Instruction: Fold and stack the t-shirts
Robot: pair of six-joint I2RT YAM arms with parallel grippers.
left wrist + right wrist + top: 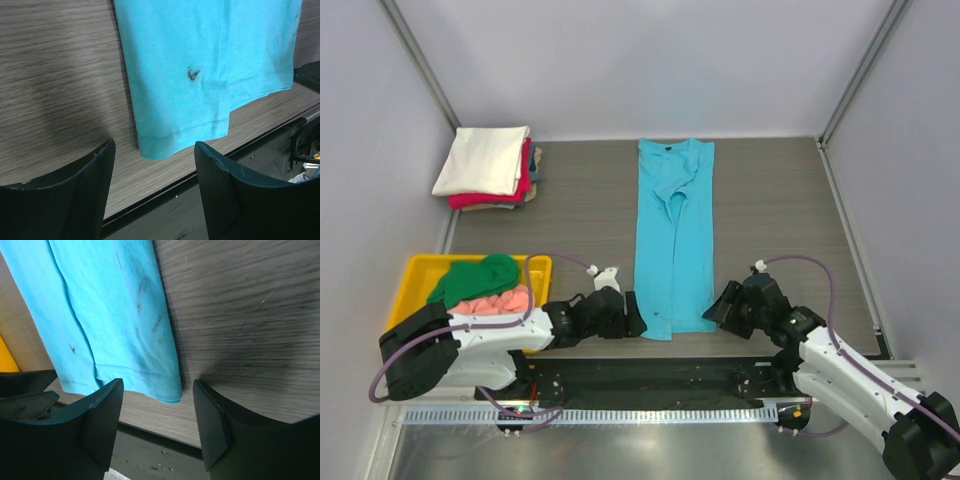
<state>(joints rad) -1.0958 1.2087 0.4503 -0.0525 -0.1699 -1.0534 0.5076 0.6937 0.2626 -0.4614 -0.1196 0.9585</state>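
Observation:
A turquoise-blue t-shirt [674, 235] lies flat in a long narrow strip down the table's middle, collar far, hem near. My left gripper [636, 312] is open at the hem's left corner [152, 147]. My right gripper [716, 305] is open at the hem's right corner [167, 390]. Both hold nothing and hover just off the corners. A stack of folded shirts, cream-white [482, 160] on top of red [485, 198], sits at the far left. Green [478, 278] and salmon-pink [495, 301] shirts lie crumpled in the tray.
A yellow plastic tray [415, 275] stands at the near left beside the left arm. The table's near edge and a black base rail [165, 197] run just behind both grippers. Grey walls close the table on three sides.

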